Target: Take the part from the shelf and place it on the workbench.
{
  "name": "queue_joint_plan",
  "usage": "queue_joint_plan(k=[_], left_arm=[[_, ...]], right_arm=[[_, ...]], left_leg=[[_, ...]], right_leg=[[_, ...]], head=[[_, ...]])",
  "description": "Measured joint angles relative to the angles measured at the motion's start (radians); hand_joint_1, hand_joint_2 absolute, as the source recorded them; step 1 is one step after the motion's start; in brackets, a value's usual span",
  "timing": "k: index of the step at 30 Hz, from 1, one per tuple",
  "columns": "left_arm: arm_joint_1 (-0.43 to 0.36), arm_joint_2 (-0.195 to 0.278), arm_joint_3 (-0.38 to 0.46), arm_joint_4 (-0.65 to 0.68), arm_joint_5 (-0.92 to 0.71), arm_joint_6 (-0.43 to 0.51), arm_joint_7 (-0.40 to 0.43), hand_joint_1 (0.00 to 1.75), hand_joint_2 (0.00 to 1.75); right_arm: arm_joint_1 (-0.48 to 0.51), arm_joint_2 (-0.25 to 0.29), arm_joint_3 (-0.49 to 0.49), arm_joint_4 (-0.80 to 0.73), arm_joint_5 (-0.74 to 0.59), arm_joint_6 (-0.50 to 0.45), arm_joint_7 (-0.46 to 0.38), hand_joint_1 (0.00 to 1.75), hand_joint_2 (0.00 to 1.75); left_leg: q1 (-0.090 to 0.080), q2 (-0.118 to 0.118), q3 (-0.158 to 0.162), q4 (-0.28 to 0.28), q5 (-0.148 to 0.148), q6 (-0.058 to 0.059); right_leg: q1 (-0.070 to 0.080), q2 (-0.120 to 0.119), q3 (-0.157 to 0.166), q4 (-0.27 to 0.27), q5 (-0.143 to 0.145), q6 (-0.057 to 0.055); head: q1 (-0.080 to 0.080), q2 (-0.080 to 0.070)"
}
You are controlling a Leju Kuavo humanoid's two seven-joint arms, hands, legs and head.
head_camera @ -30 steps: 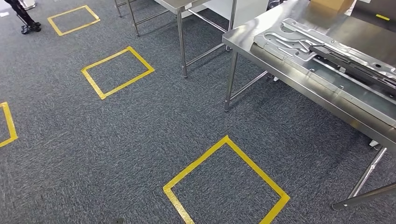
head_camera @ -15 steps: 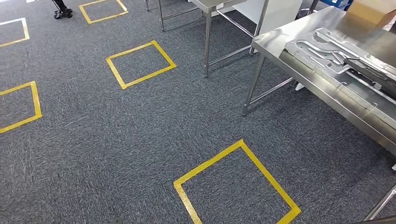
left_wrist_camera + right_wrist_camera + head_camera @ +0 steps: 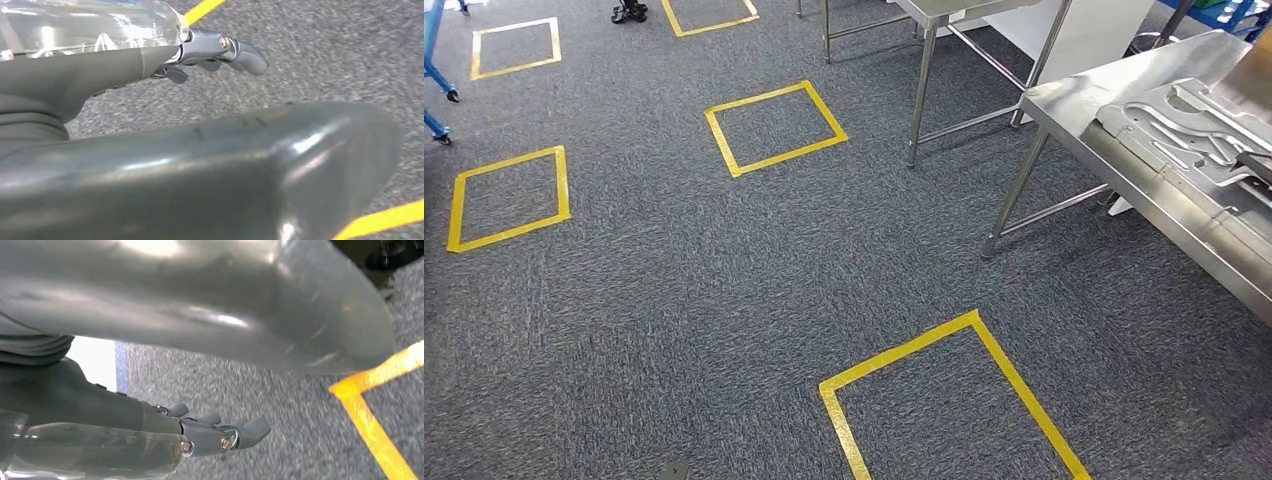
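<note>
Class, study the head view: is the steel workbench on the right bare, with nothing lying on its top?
No: a flat stamped metal part already lies on the workbench top.

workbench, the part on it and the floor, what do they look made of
Workbench: looks like stainless steel, brushed, since its top reflects light softly and its legs are bare silver tube.
Part: seems pressed sheet metal, matte grey, with raised ribs and cut-out slots.
Floor: looks like low-pile carpet, speckled grey-blue, with a fibrous texture. The yellow squares look like stuck-on tape, though paint is possible.
</note>
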Motion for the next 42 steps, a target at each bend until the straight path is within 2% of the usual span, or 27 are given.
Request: queue_joint_plan(k=[2, 4, 5, 6, 7, 10, 12, 14, 16, 17, 19, 20, 21, 22, 23, 24, 26, 28, 30, 32, 34, 35, 36, 37, 38, 40, 42], left_arm=[[0.002, -0.002, 0.0, 0.0, 0.001, 0.012, -0.002, 0.0, 0.0], [0.002, -0.003, 0.0, 0.0, 0.001, 0.019, -0.003, 0.0, 0.0], [0.002, -0.004, 0.0, 0.0, 0.001, 0.02, -0.003, 0.0, 0.0], [0.003, -0.005, 0.0, 0.0, 0.001, 0.021, -0.003, 0.0, 0.0], [0.005, -0.005, 0.0, 0.0, 0.001, 0.021, -0.003, 0.0, 0.0], [0.003, -0.006, 0.0, 0.0, 0.0, 0.022, -0.003, 0.0, 0.0], [0.0, -0.006, 0.0, 0.0, 0.0, 0.02, -0.003, 0.0, 0.0], [0.003, -0.006, 0.0, 0.0, 0.001, 0.013, -0.004, 0.0, 0.0], [0.008, -0.004, 0.0, 0.0, 0.002, 0.005, -0.006, 0.0, 0.0], [0.009, -0.003, 0.001, 0.0, 0.002, 0.004, -0.007, 0.0, 0.0], [0.009, -0.002, 0.001, 0.0, 0.003, 0.008, -0.006, 0.0, 0.0], [0.009, -0.002, 0.001, 0.0, 0.003, 0.013, -0.006, 0.0, 0.0], [0.01, -0.003, 0.001, 0.0, 0.004, 0.018, -0.005, 0.0, 0.0], [0.011, -0.004, 0.002, 0.0, 0.004, 0.022, -0.004, 0.0, 0.0], [0.011, -0.004, 0.002, 0.0, 0.004, 0.026, -0.004, 0.0, 0.0], [0.011, -0.006, 0.002, 0.0, 0.004, 0.029, -0.004, 0.0, 0.0], [0.009, -0.008, 0.002, 0.0, 0.004, 0.03, -0.004, 0.0, 0.0], [0.009, -0.01, 0.002, 0.0, 0.004, 0.031, -0.004, 0.0, 0.0], [0.011, -0.011, 0.002, 0.0, 0.004, 0.031, -0.003, 0.0, 0.0], [0.013, -0.012, 0.002, 0.0, 0.004, 0.031, -0.003, 0.0, 0.0], [0.01, -0.012, 0.003, 0.0, 0.004, 0.031, -0.002, 0.0, 0.0], [0.009, -0.012, 0.003, 0.0, 0.004, 0.031, -0.001, 0.0, 0.0], [0.01, -0.012, 0.003, 0.0, 0.004, 0.031, -0.001, 0.0, 0.0], [0.011, -0.012, 0.003, 0.0, 0.004, 0.031, 0.0, 0.0, 0.0], [0.013, -0.012, 0.003, 0.0, 0.004, 0.031, 0.0, 0.0, 0.0], [0.013, -0.012, 0.003, 0.0, 0.004, 0.031, 0.001, 0.0, 0.0], [0.011, -0.012, 0.004, 0.0, 0.004, 0.031, 0.002, 0.0, 0.0]], right_arm=[[0.003, 0.002, 0.003, 0.0, 0.003, -0.002, -0.006, 0.0, 0.0], [0.007, 0.002, 0.005, 0.001, 0.004, -0.002, -0.007, 0.0, 0.0], [0.008, 0.002, 0.005, 0.001, 0.004, -0.002, -0.007, 0.0, 0.0], [0.008, 0.002, 0.005, 0.001, 0.005, -0.002, -0.008, 0.0, 0.0], [0.007, 0.002, 0.006, 0.001, 0.007, -0.002, -0.009, 0.0, 0.0], [0.006, 0.002, 0.01, 0.002, 0.011, 0.0, -0.013, 0.0, 0.0], [0.006, 0.002, 0.012, 0.003, 0.014, 0.0, -0.017, 0.0, 0.0], [0.002, 0.002, 0.013, 0.003, 0.02, 0.0, -0.023, 0.0, 0.0], [0.001, 0.002, 0.017, 0.003, 0.026, -0.001, -0.029, 0.0, 0.0], [0.002, 0.002, 0.019, 0.004, 0.028, 0.0, -0.033, 0.0, 0.0], [0.006, 0.003, 0.022, 0.004, 0.031, 0.001, -0.037, 0.0, 0.0], [0.007, 0.003, 0.023, 0.004, 0.032, 0.001, -0.039, 0.0, 0.0], [0.009, 0.003, 0.024, 0.005, 0.033, 0.002, -0.039, 0.0, 0.0], [0.009, 0.003, 0.025, 0.005, 0.035, 0.003, -0.039, 0.0, 0.0], [0.01, 0.003, 0.026, 0.005, 0.036, 0.004, -0.04, 0.0, 0.0], [0.01, 0.002, 0.027, 0.005, 0.038, 0.005, -0.04, 0.0, 0.0], [0.011, 0.002, 0.028, 0.005, 0.04, 0.006, -0.04, 0.0, 0.0], [0.011, 0.002, 0.03, 0.005, 0.041, 0.007, -0.04, 0.0, 0.0], [0.008, 0.002, 0.031, 0.005, 0.041, 0.007, -0.04, 0.0, 0.0], [0.009, 0.003, 0.032, 0.005, 0.041, 0.007, -0.041, 0.0, 0.0], [0.013, 0.003, 0.033, 0.005, 0.042, 0.007, -0.041, 0.0, 0.0], [0.014, 0.002, 0.034, 0.005, 0.042, 0.007, -0.041, 0.0, 0.0], [0.015, 0.002, 0.035, 0.005, 0.042, 0.007, -0.041, 0.0, 0.0], [0.015, 0.002, 0.036, 0.005, 0.042, 0.007, -0.041, 0.0, 0.0], [0.014, 0.002, 0.036, 0.005, 0.042, 0.007, -0.041, 0.0, 0.0], [0.013, 0.002, 0.037, 0.005, 0.042, 0.007, -0.041, 0.0, 0.0], [0.012, 0.002, 0.037, 0.005, 0.042, 0.007, -0.041, 0.0, 0.0]], left_leg=[[0.001, 0.032, -0.032, 0.068, -0.043, -0.011], [0.008, 0.062, -0.093, 0.197, -0.107, -0.021], [0.013, 0.068, -0.116, 0.248, -0.124, -0.026], [0.017, 0.072, -0.124, 0.268, -0.123, -0.031], [0.021, 0.076, -0.112, 0.246, -0.103, -0.034], [0.024, 0.115, -0.009, 0.054, -0.021, -0.034], [0.017, 0.132, 0.019, -0.005, -0.012, -0.023], [0.012, 0.118, 0.017, -0.01, -0.009, -0.01], [0.014, 0.104, 0.019, -0.02, -0.001, 0.005], [0.016, 0.097, 0.021, -0.024, 0.003, 0.012], [0.015, 0.081, 0.018, -0.026, 0.007, 0.018], [0.013, 0.072, 0.017, -0.025, 0.007, 0.019], [0.011, 0.062, 0.016, -0.025, 0.007, 0.019], [0.01, 0.051, 0.017, -0.024, 0.007, 0.019], [0.009, 0.039, 0.018, -0.022, 0.007, 0.019], [0.009, 0.029, 0.018, -0.02, 0.006, 0.018], [0.006, 0.008, 0.015, -0.013, 0.004, 0.011], [0.007, -0.008, 0.009, -0.01, 0.004, -0.001], [0.01, -0.016, 0.005, -0.008, 0.004, -0.013], [0.01, 0.015, -0.015, 0.035, -0.024, -0.022], [0.012, 0.057, -0.072, 0.158, -0.091, -0.03], [0.015, 0.065, -0.104, 0.229, -0.122, -0.035], [0.017, 0.07, -0.128, 0.279, -0.138, -0.038], [0.019, 0.073, -0.133, 0.293, -0.134, -0.041], [0.02, 0.077, -0.121, 0.27, -0.114, -0.042], [0.02, 0.105, -0.045, 0.126, -0.047, -0.039], [0.014, 0.135, 0.013, 0.011, -0.011, -0.029]], right_leg=[[-0.005, -0.023, 0.005, -0.011, 0.005, -0.008], [-0.002, -0.048, 0.005, -0.011, 0.005, -0.011], [-0.001, -0.061, 0.004, -0.01, 0.004, -0.011], [-0.001, -0.072, 0.004, -0.009, 0.003, -0.01], [-0.002, -0.083, 0.004, -0.008, 0.001, -0.008], [-0.001, -0.111, 0.008, 0.0, -0.007, 0.004], [0.002, -0.125, 0.009, 0.003, -0.011, 0.016], [0.003, -0.137, 0.012, 0.001, -0.012, 0.027], [-0.002, -0.118, 0.006, 0.025, -0.034, 0.036], [-0.004, -0.098, -0.01, 0.064, -0.061, 0.039], [-0.006, -0.06, -0.069, 0.191, -0.131, 0.04], [-0.006, -0.053, -0.099, 0.252, -0.154, 0.04], [-0.006, -0.05, -0.118, 0.286, -0.158, 0.04], [-0.006, -0.048, -0.119, 0.283, -0.142, 0.038], [-0.006, -0.044, -0.102, 0.242, -0.109, 0.036], [-0.006, -0.032, -0.072, 0.174, -0.067, 0.033], [-0.005, 0.004, -0.02, 0.054, -0.017, 0.027], [-0.002, 0.017, -0.005, 0.017, -0.012, 0.022], [-0.003, -0.002, -0.003, 0.012, -0.008, 0.012], [-0.006, -0.023, 0.0, 0.005, -0.004, -0.001], [-0.004, -0.048, 0.0, 0.003, -0.005, -0.01], [-0.002, -0.061, 0.0, 0.003, -0.006, -0.012], [-0.001, -0.073, 0.0, 0.003, -0.007, -0.012], [0.0, -0.084, 0.001, 0.004, -0.008, -0.012], [0.0, -0.093, 0.003, 0.004, -0.009, -0.011], [0.0, -0.113, 0.01, 0.004, -0.014, -0.005], [0.004, -0.129, 0.016, 0.005, -0.019, 0.005]], head=[[0.0, 0.0], [0.0, 0.0], [0.0, 0.0], [0.0, 0.0], [0.0, 0.0], [0.0, 0.0], [0.0, 0.0], [0.0, 0.0], [0.0, 0.0], [0.0, 0.0], [0.0, 0.0], [0.0, 0.0], [0.0, 0.0], [0.0, 0.0], [0.0, 0.0], [0.0, 0.0], [0.0, 0.0], [0.0, 0.0], [0.0, 0.0], [0.0, 0.0], [0.0, 0.0], [0.0, 0.0], [0.0, 0.0], [0.0, 0.0], [0.0, 0.0], [0.0, 0.0], [0.0, 0.0]])
